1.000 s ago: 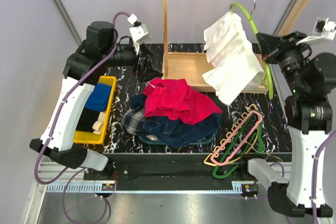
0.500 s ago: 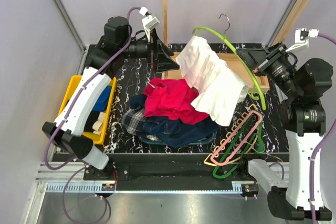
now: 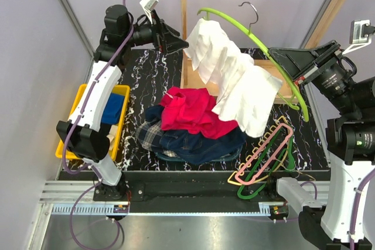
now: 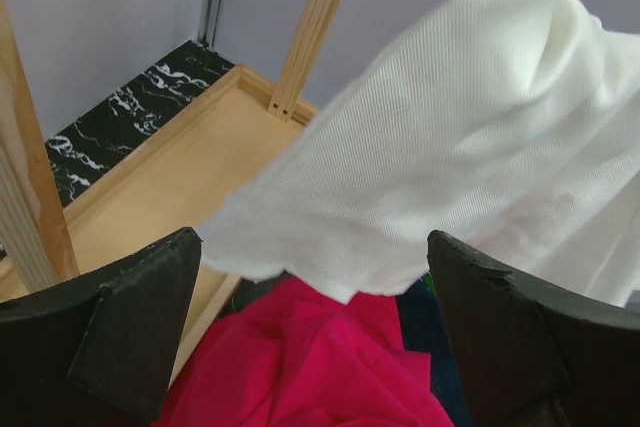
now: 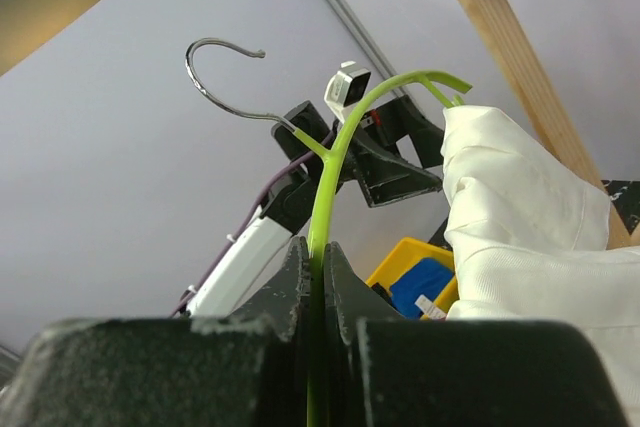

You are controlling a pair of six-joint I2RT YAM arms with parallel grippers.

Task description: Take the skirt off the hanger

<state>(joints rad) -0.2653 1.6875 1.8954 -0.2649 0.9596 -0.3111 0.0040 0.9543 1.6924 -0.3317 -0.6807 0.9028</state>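
Top external: raised right hand (image 3: 288,68) tight on green hanger (image 3: 234,23), left hand (image 3: 176,36) wide apart

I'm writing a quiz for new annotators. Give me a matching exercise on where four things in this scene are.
1. lime-green plastic hanger
2. white cloth garment
3. red cloth garment
4. yellow plastic bin

a. at the left edge of the black marbled table
b. on top of the heap of clothes
c. draped over the hanger
d. clamped in the right gripper

Pairs: 1-d, 2-c, 3-b, 4-a
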